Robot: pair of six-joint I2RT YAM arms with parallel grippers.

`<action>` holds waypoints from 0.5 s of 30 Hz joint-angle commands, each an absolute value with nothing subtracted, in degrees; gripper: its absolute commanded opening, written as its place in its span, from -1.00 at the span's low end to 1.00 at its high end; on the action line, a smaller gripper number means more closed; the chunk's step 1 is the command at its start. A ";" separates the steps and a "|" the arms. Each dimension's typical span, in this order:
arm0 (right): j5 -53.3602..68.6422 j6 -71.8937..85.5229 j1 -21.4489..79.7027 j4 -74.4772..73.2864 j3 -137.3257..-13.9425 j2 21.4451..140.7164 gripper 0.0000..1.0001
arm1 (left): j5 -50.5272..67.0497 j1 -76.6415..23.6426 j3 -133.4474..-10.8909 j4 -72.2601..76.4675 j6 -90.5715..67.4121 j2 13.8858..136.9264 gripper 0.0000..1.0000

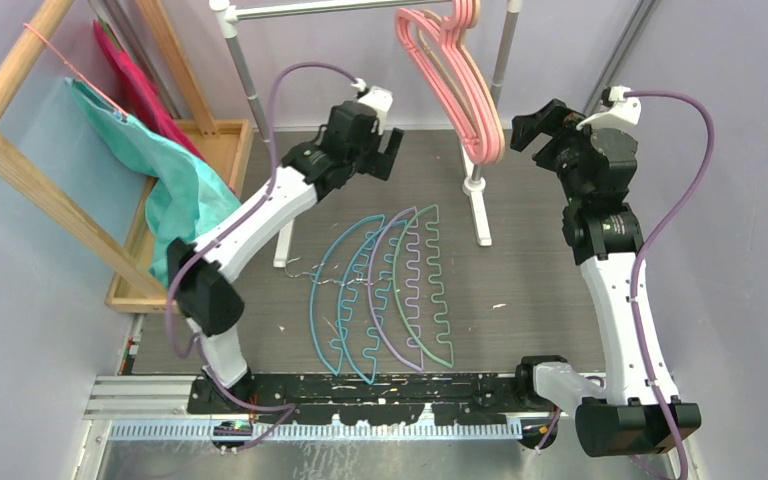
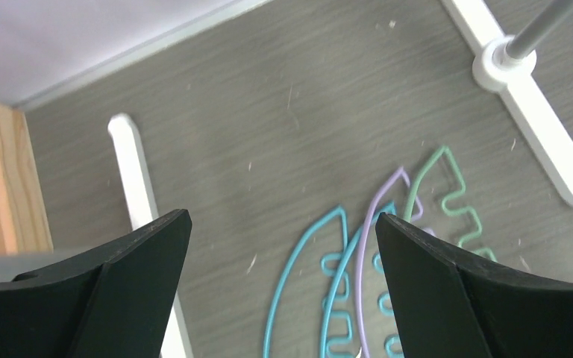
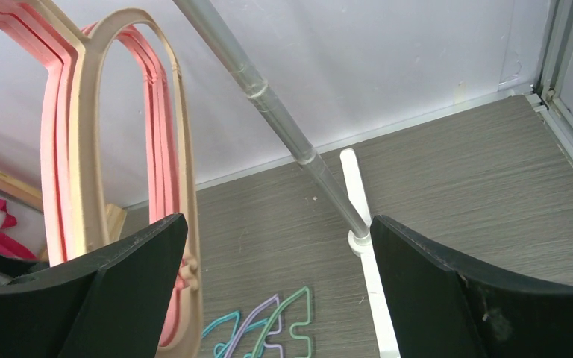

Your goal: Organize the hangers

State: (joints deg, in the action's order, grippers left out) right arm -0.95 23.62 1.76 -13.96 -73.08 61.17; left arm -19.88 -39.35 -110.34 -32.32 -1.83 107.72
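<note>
Left end effector (image 2: 280, 280) splayed, empty, above thin zigzag hangers (image 2: 358, 276) on table (image 2: 268, 127).

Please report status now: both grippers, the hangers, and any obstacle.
Left gripper and right gripper open, empty. Four thin arched zigzag hangers on table; thick pink plastic hangers on steel rail. No obstacle.

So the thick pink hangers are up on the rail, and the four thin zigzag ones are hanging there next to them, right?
Not quite. The thick pink hangers are on the garment rail, but the four thin zigzag hangers are not hanging. They lie flat on the table between the two arms, as the top external view shows. Both end effectors are empty.
</note>
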 commanded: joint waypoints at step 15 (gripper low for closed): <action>-6.47 24.02 16.10 -21.51 -52.69 50.51 0.92 | -17.01 -37.48 -68.15 -31.51 -16.23 81.18 0.96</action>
